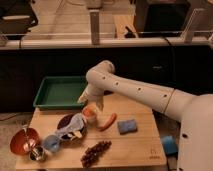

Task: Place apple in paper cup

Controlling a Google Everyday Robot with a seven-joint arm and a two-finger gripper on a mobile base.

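Note:
The paper cup [90, 113], small and whitish with an orange top, stands on the wooden board [135, 145] just right of a dark plate. My gripper [93, 103] hangs straight above the cup, close to its top, at the end of the white arm that reaches in from the right. I see no apple; if one is there, the gripper or the cup hides it.
A green tray [59, 92] lies behind the board at the left. A dark plate with a blue-white cloth [70, 128], a red-brown bowl [23, 141], a shiny metal cup [36, 154], dark grapes [95, 152], an orange-red stick [107, 121] and a blue sponge [127, 125] lie on the board.

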